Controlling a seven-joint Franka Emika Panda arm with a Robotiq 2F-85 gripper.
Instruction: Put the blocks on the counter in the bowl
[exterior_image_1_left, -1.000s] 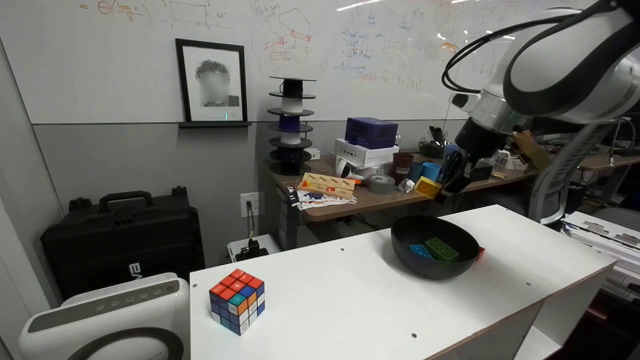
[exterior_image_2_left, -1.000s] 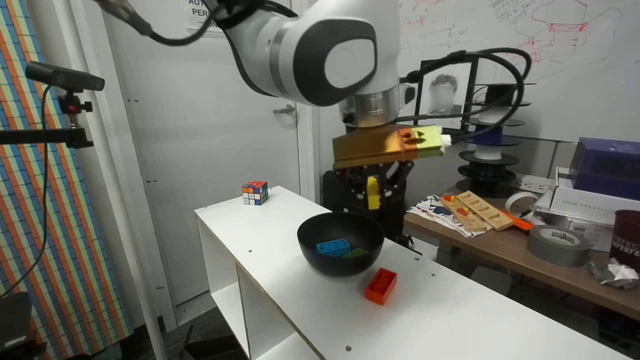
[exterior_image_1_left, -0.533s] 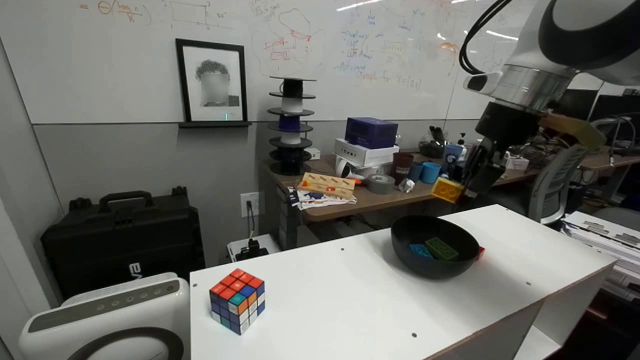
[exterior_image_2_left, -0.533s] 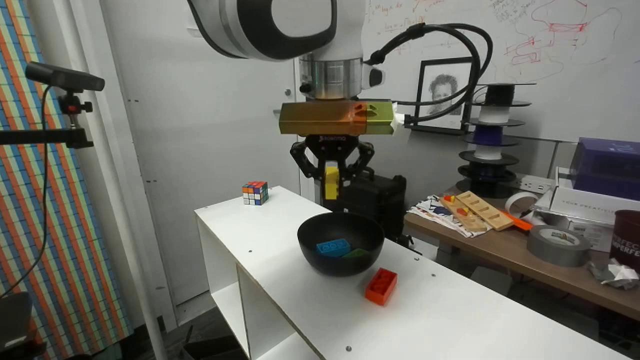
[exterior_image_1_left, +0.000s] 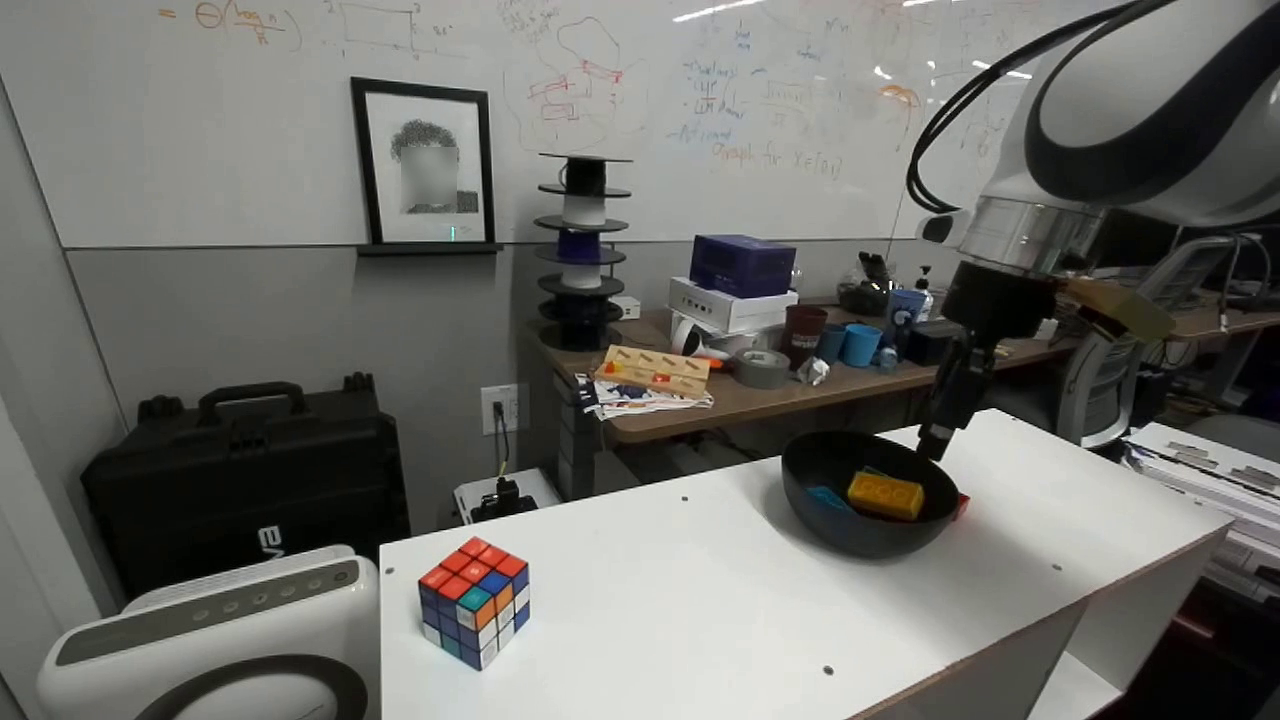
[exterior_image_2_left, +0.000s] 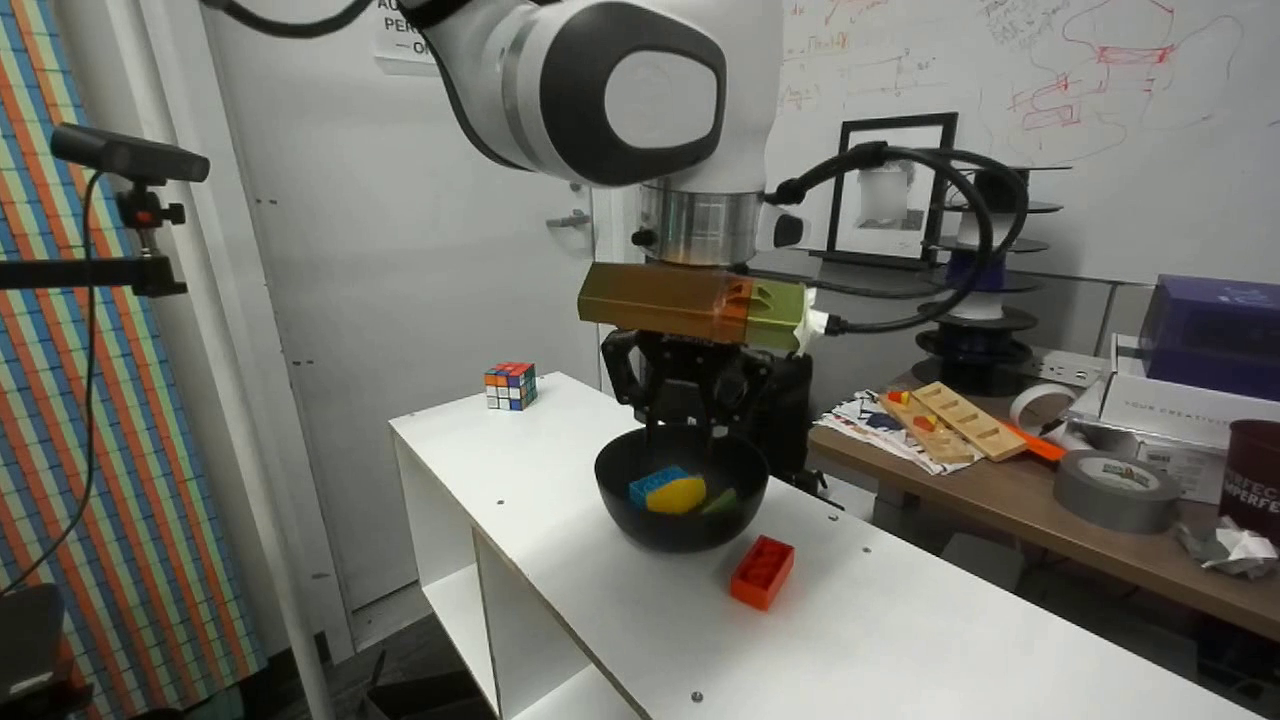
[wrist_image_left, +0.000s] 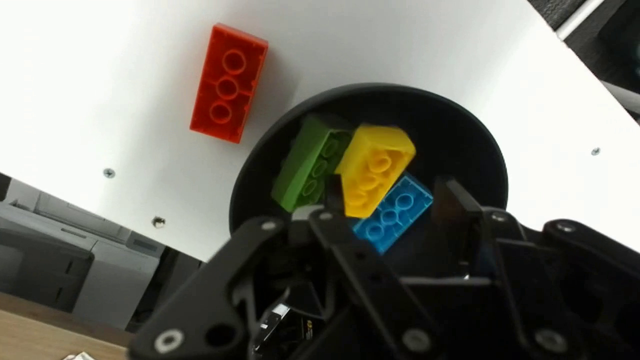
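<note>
As seen in the wrist view, note the yellow block (wrist_image_left: 375, 167) inside the black bowl (wrist_image_left: 460, 140), lying between the green block (wrist_image_left: 303, 162) and the blue block (wrist_image_left: 397, 214). Find the red block (exterior_image_1_left: 963, 506), mostly hidden behind the bowl in an exterior view, yet whole from the wrist, on the white counter (wrist_image_left: 75, 75) just beside the bowl. Observe the gripper (wrist_image_left: 392, 190) above the bowl, with jaws parted. Trace the arm (exterior_image_1_left: 1140, 90) from the upper right, bent downward.

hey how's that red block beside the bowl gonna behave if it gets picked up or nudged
The red block is probably light for its size: its upturned underside looks hollow, with rings inside. It's likely stiff, given its straight, crisp walls. Nudged, it should probably slide rather than roll or tip, being boxy and lying low on the flat counter.
</note>
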